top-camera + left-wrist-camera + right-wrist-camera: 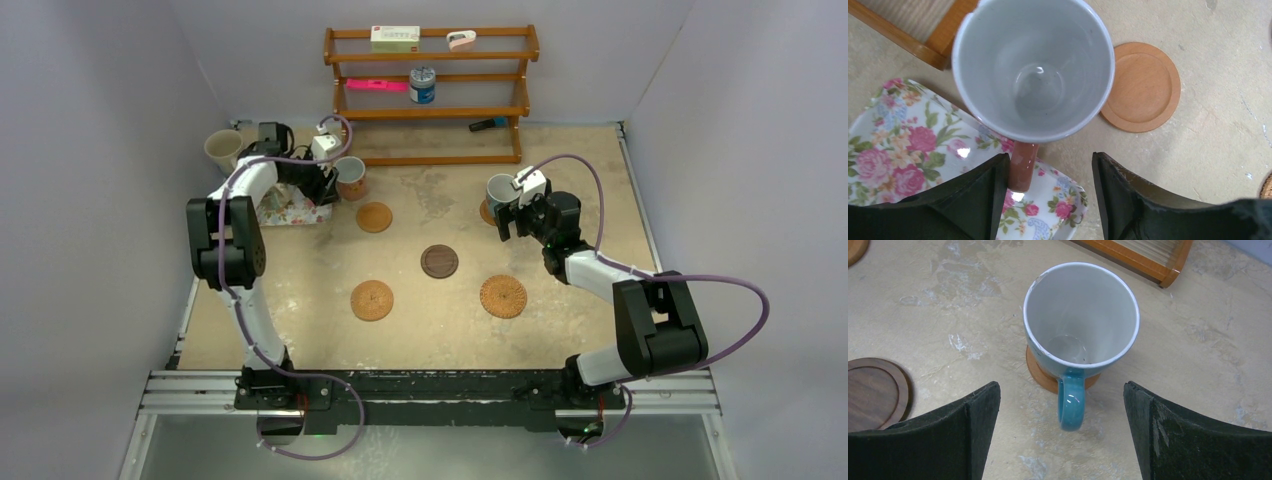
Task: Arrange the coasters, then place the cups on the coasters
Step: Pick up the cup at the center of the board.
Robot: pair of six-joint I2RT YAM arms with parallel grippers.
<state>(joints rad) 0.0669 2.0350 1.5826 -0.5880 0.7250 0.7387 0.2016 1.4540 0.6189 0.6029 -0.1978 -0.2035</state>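
Straddles the handle of the orange-brown mug (1033, 70) with the left gripper (1049, 160), spread partway, touching it with one finger, at the corner of the floral tray (898, 140) beside a bare tan coaster (1145, 87). Holds the right gripper (1060, 385) spread wide, clear of the light blue mug (1080, 315) standing on a second coaster (1038, 371).

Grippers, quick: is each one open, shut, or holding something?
Left gripper: open, fingers either side of the handle of the orange-brown ceramic mug, not clamped.
Right gripper: open, holding nothing; light blue ceramic mug untouched.
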